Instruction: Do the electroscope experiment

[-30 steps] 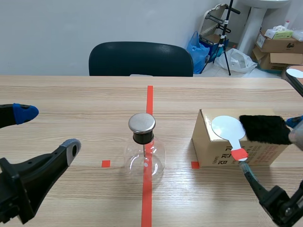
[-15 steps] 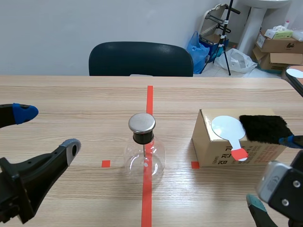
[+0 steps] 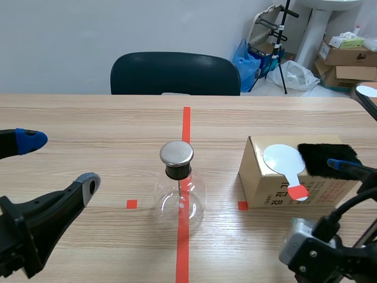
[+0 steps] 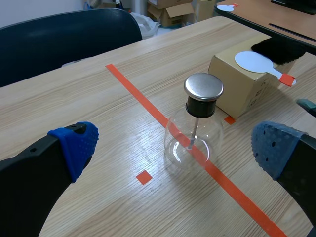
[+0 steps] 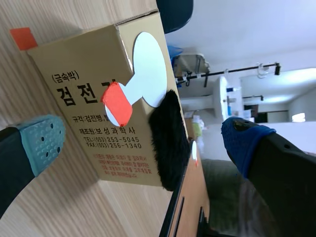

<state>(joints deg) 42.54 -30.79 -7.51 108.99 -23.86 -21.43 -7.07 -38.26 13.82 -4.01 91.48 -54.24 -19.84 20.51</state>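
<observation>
The electroscope is a clear glass flask [image 3: 179,197] with a metal cap [image 3: 177,152], standing on the red tape line. In the left wrist view the flask [image 4: 193,140] is just ahead of my open left gripper [image 4: 174,145], which is empty. At the right a cardboard box [image 3: 268,180] carries a white disc paddle [image 3: 283,159] with a red handle and a black fur pad [image 3: 325,158]. My right gripper [image 5: 143,138] is open and turned on its side, facing the box [image 5: 79,118], with the paddle [image 5: 148,69] and fur [image 5: 168,143] ahead.
A dark chair [image 3: 175,73] stands behind the table's far edge. Boxes and bags lie on the floor at the back right. Another table [image 3: 366,94] with a second white disc is at the far right. In the scene view my left gripper [image 3: 59,162] is low at the left.
The right arm has swung down and rolled over in front of the box, so its wrist now shows at the lower right. The left arm, flask, box, paddle and fur have not moved.
</observation>
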